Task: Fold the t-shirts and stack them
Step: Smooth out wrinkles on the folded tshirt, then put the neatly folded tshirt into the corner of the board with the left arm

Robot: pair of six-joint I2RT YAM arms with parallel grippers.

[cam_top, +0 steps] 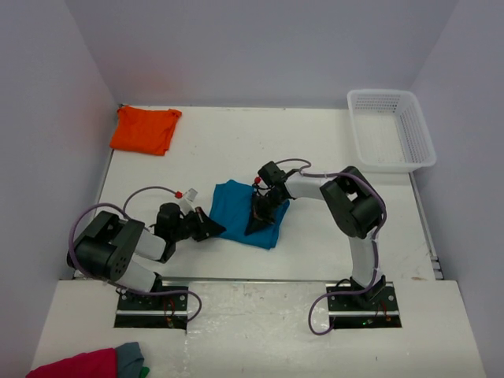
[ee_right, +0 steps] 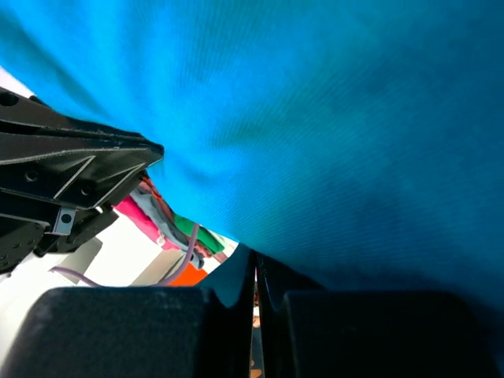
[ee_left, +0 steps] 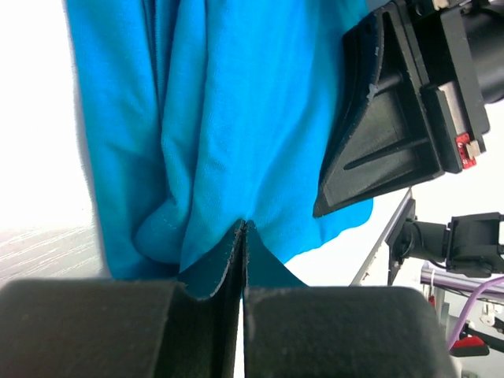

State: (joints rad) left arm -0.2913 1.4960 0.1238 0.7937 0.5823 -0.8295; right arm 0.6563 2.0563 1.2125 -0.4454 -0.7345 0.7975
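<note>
Teal-blue tee [cam_top: 236,206] lies bunched on desk [cam_top: 315,157] between both hands, long axis roughly along left hand's reach. Left hand [cam_top: 219,230] is pinched closed on its near-left edge. Right hand [cam_top: 250,228] is pinched closed on cloth toward its near-right side. Orange tee [cam_top: 144,130] sits well apart, far beyond left hand, the nearer one.

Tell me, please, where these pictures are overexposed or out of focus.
Left wrist view: the table beside the teal-blue t-shirt is blown out to plain white. Right wrist view: the shirt fills the frame, too near, soft and blurred. Top external view: even light, sharp, faint shadows only.
</note>
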